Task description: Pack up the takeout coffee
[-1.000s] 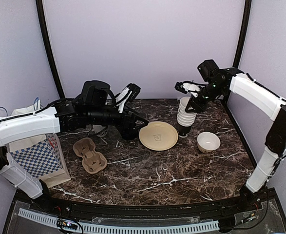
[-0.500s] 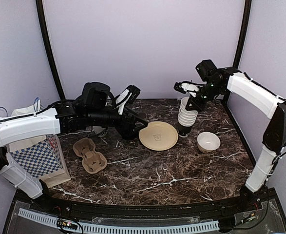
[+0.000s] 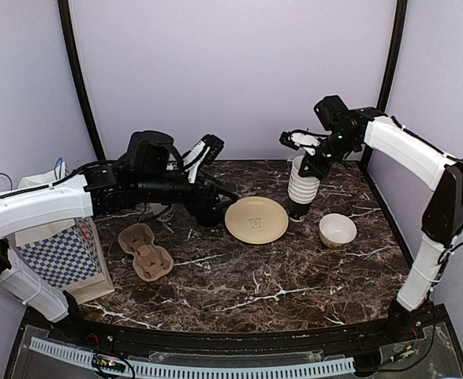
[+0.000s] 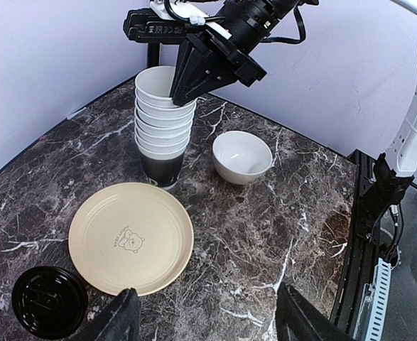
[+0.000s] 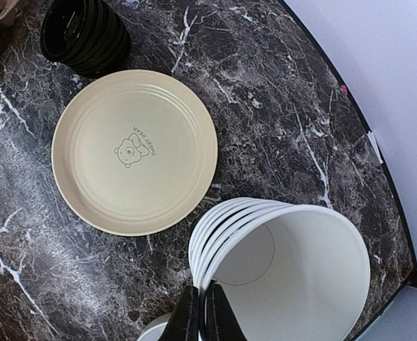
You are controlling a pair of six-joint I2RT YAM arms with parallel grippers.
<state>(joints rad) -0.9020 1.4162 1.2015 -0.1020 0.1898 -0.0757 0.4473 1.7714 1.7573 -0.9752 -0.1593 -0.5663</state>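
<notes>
Pinching the rim of the cup stack (image 5: 286, 263) near the desk's (image 5: 279, 106) far edge, the right tool (image 5: 198, 316) is clamped tight; lettering hidden.

Open marble lay along the near table (image 3: 255, 292), while the cream plate (image 3: 256, 219), cup stack (image 3: 300, 193) and white bowl (image 3: 337, 229) crowded the back right

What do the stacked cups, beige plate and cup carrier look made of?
Stacked cups: probably paper, matte white insides, thin rims. Beige plate: matte, ridged rim, printed bear; plastic or fibre, unclear. Cup carrier: likely moulded pulp, dull brown, soft-edged wells.
</notes>
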